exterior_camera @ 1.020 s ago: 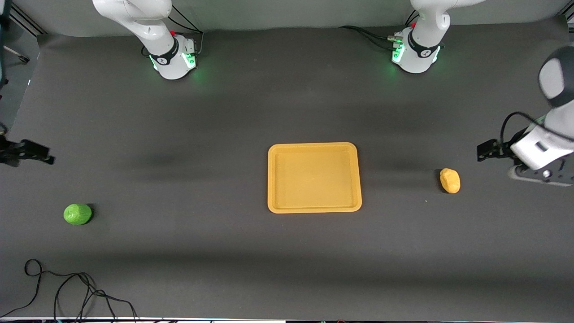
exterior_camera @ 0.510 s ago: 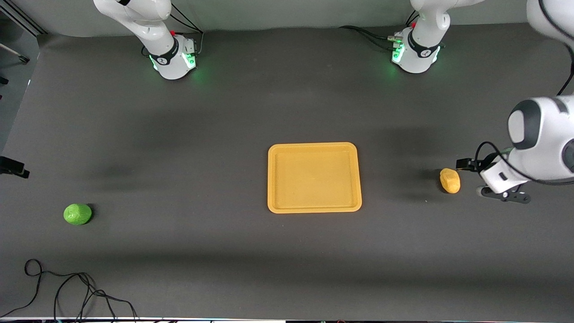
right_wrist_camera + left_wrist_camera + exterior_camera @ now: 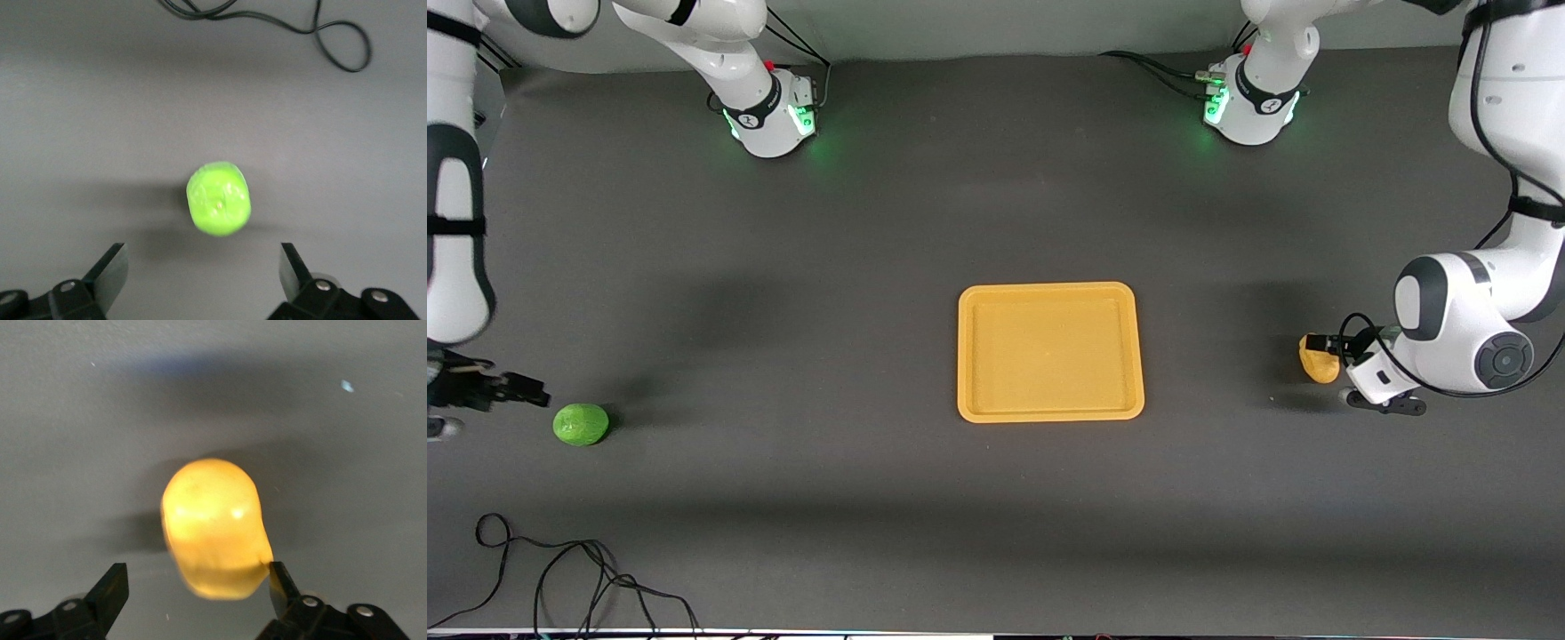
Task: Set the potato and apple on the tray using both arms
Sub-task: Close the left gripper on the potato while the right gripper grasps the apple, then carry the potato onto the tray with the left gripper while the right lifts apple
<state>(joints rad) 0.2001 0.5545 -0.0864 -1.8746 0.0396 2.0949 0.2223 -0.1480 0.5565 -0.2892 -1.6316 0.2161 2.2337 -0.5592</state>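
- Potato (image 3: 1316, 363) lies on the table toward the left arm's end, well apart from the tray (image 3: 1049, 414); the left gripper (image 3: 197, 588) is spread wide around its near end, one finger (image 3: 279, 584) touching it, holding nothing.
- I'd push in until the lump sits centred between the fingers, then close gently, since that bumpy oblong could roll.
- Apple (image 3: 219, 199) rests toward the right arm's end; the right gripper (image 3: 200, 270) hangs over it, wide open and empty.
- I'd lower straight down, keeping the fruit midway, before squeezing.
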